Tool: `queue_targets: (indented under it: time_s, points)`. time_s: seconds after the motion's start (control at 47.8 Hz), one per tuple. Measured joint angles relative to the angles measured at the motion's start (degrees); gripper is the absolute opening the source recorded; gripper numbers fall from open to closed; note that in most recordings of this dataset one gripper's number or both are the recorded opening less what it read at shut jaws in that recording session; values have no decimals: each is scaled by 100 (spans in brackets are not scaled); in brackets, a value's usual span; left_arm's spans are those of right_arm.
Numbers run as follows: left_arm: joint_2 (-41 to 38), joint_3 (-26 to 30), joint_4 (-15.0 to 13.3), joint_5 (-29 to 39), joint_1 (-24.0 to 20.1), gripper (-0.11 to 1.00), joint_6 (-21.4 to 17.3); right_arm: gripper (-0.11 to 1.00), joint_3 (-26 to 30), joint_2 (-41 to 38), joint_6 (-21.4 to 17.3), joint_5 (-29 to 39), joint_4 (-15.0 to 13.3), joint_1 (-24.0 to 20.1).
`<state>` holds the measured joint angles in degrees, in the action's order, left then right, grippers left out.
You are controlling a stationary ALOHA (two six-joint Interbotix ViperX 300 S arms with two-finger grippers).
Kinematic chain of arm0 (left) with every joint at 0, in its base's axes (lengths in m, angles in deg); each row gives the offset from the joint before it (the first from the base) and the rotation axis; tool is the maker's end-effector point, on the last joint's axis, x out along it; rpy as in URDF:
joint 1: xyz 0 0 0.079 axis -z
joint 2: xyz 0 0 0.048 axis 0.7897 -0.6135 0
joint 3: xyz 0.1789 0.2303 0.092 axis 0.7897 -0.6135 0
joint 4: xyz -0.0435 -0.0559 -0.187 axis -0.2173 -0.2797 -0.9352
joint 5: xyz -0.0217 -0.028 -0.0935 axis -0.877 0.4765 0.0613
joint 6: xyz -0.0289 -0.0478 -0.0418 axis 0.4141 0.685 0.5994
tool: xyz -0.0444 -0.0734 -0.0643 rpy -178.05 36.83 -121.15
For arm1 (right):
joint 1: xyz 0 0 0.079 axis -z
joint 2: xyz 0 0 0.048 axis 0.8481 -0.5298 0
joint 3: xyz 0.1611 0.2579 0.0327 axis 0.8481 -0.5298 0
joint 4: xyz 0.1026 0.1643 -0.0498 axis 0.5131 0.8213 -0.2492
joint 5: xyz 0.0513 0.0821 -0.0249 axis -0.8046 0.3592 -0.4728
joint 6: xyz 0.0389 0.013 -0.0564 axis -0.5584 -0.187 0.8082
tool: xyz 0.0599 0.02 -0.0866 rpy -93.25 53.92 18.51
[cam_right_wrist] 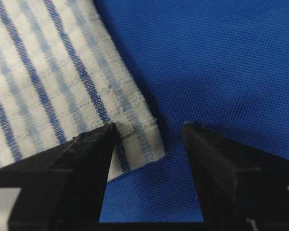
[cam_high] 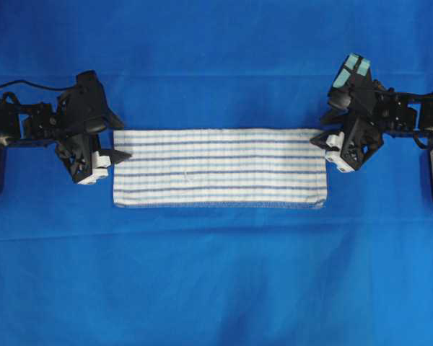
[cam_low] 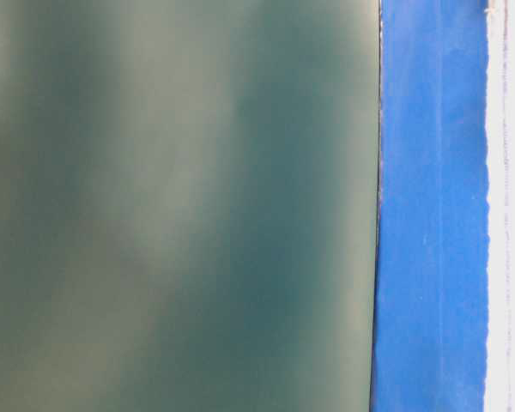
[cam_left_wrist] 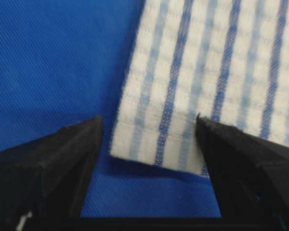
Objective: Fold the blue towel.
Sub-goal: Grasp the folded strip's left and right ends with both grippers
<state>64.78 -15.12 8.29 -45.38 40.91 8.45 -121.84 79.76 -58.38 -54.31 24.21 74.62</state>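
Both claws wide apart at the towel ends

The left claw point(cam_left_wrist: 149, 127) and right claw point(cam_right_wrist: 147, 130) straddle corners of the blue towel point(cam_high: 220, 167) (already a long strip); closing shallowly may pinch one layer only.

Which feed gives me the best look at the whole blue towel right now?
The overhead exterior view: it shows the blue towel whole, a flat striped rectangle between the two arms. The left wrist view shows only one corner, between that open end effector's fingers; the right wrist view shows another corner the same way. The table-level view shows only a sliver of the towel, so it is no use here.
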Motion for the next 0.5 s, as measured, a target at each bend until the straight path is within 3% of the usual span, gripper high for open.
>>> queue_targets:
  time_s: [0.23,0.314,0.46,0.502]
  points:
    - [0,0,0,18,-9,66,105,58,44,-53,26,-53,0,0]
    - [0,9,0,44,-35,45,132,46,53,-62,62,-53,-18,-18]
    - [0,53,9,176,18,8,141,7,79,-53,105,-53,-35,-176]
    - [-9,70,9,193,26,4,141,5,79,-53,114,-53,-26,-176]
